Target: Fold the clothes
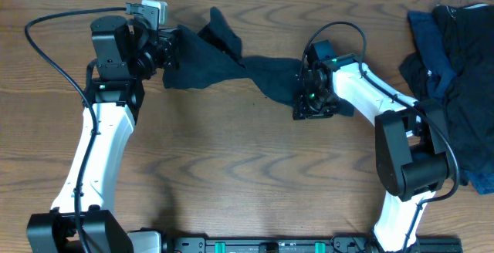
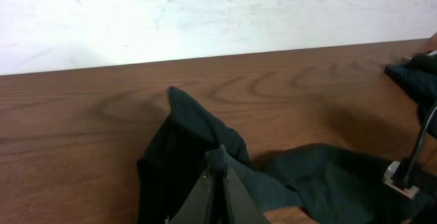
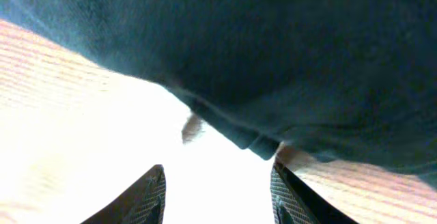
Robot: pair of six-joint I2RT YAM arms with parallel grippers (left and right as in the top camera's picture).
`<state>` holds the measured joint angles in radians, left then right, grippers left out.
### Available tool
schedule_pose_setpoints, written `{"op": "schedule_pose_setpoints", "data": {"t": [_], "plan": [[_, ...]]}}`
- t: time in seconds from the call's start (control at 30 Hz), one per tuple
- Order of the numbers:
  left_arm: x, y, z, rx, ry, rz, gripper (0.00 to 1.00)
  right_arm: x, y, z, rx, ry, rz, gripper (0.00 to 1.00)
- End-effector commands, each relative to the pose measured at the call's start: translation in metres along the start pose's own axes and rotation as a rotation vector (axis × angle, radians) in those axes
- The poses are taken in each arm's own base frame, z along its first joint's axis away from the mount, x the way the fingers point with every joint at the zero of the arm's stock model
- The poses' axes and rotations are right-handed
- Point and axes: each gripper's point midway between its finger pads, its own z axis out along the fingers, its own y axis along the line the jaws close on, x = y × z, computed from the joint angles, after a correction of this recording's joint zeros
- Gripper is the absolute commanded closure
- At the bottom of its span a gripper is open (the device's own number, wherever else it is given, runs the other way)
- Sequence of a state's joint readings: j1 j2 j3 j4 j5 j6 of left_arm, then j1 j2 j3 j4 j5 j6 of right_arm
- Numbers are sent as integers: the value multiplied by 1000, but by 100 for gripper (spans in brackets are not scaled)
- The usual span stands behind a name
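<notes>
On the wooden table (image 1: 231, 168) a dark garment (image 1: 208, 64) is pinched at one end by the left tool (image 2: 218, 159), and its hem should be seated deep between the spread right tool (image 3: 217, 173) before closing.

I have two white and black arms on a brown wooden tabletop (image 1: 247, 183). My left hand (image 1: 167, 52) is near the far left side. It is pinched shut on the left end of a dark cloth (image 1: 208, 62). The cloth is stretched out in a long, bumpy strip, its left end held up off the wood. One corner of it sticks up toward the far edge. My right hand (image 1: 311, 102) is at the other end of the strip, right on top of the cloth, pointing down. From up here I cannot tell how its fingers stand. Well off to the right sits a pile of dark clothes (image 1: 455, 68), touching neither hand.
</notes>
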<state>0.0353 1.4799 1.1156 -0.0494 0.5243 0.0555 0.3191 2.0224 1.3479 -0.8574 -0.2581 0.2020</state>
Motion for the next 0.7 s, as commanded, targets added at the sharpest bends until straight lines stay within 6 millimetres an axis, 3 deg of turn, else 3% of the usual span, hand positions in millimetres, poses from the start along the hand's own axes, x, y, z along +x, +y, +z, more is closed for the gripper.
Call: {"op": "schedule_pose_setpoints", "data": {"t": [0.0, 0.3, 0.67], "plan": [[-5, -2, 0, 8, -9, 5, 94, 0, 7, 1, -25, 9, 13, 52], [-5, -2, 0, 8, -9, 5, 94, -16, -18, 1, 122, -70, 15, 52], [-5, -2, 0, 8, -9, 4, 94, -29, -22, 2, 126, -130, 15, 50]]}}
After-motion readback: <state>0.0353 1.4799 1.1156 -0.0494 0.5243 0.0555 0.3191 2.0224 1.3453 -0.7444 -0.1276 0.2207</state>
